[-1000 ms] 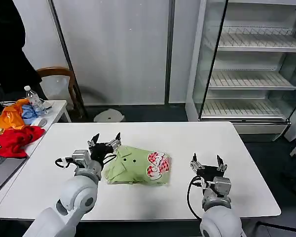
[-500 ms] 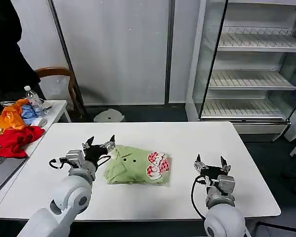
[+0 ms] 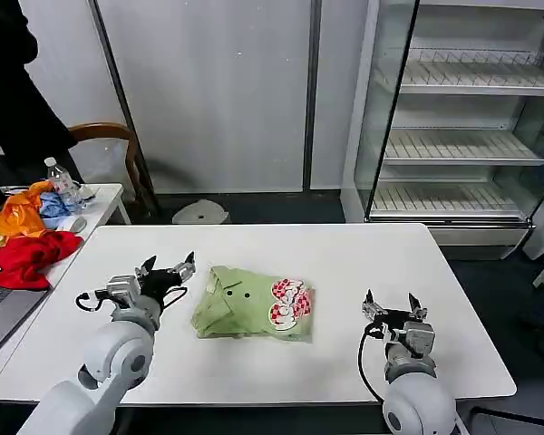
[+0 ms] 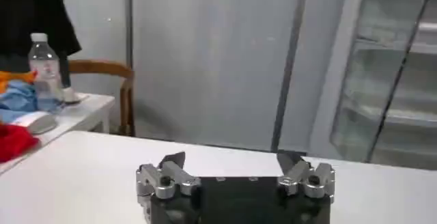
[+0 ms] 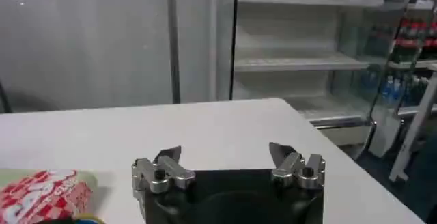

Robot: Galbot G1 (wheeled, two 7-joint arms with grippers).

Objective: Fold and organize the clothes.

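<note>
Lying folded into a compact rectangle near the middle of the white desk (image 3: 363, 254), the light green T-shirt (image 3: 250, 314) shows its red, pink and white graphic (image 3: 288, 304) on the end toward the robot's right. A corner of that graphic also appears at the edge of the right wrist view (image 5: 42, 194). The left gripper (image 3: 169, 269) hovers just beside the T-shirt's left edge, apart from the cloth, its fingers spread and holding nothing; the left wrist view shows the same spread fingers (image 4: 171, 164) above bare desk. The right gripper (image 3: 393, 304) stands well apart from the T-shirt on its right, near the desk's front edge, fingers likewise spread and empty. Farther left of the T-shirt, on a separate side table (image 3: 104, 201), lie a pile of red, orange and blue garments (image 3: 29, 237) and a water bottle (image 3: 63, 184). Behind the desk, on the T-shirt's far right, stands a glass-fronted refrigerator (image 3: 462, 118) with wire shelves.
</note>
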